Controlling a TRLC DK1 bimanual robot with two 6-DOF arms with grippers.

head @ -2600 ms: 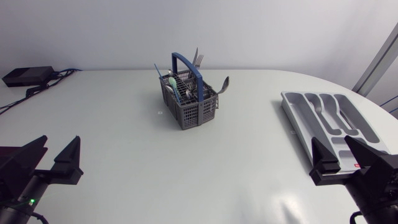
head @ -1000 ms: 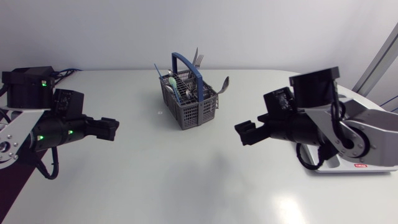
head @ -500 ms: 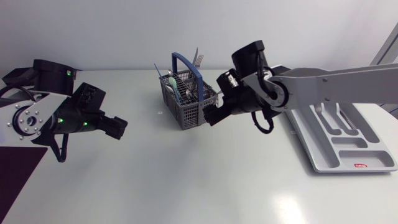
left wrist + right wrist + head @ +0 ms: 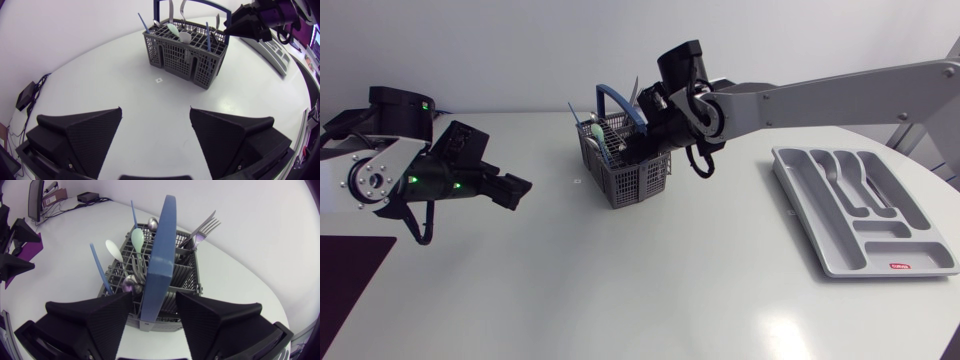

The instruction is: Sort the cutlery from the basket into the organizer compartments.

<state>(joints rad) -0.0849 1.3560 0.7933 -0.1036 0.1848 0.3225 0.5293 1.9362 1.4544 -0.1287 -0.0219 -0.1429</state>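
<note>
Both pincers apart — right gripper [image 4: 153, 297] astride basket handle [image 4: 161, 245], left gripper [image 4: 155, 111] well off.

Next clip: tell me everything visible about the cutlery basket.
The basket is grey plastic with lattice walls and a blue arched handle. It stands upright on the white table, holding upright forks, spoons and blue-handled pieces. The right gripper hovers over it, jaws open astride the handle; contact unclear.
</note>
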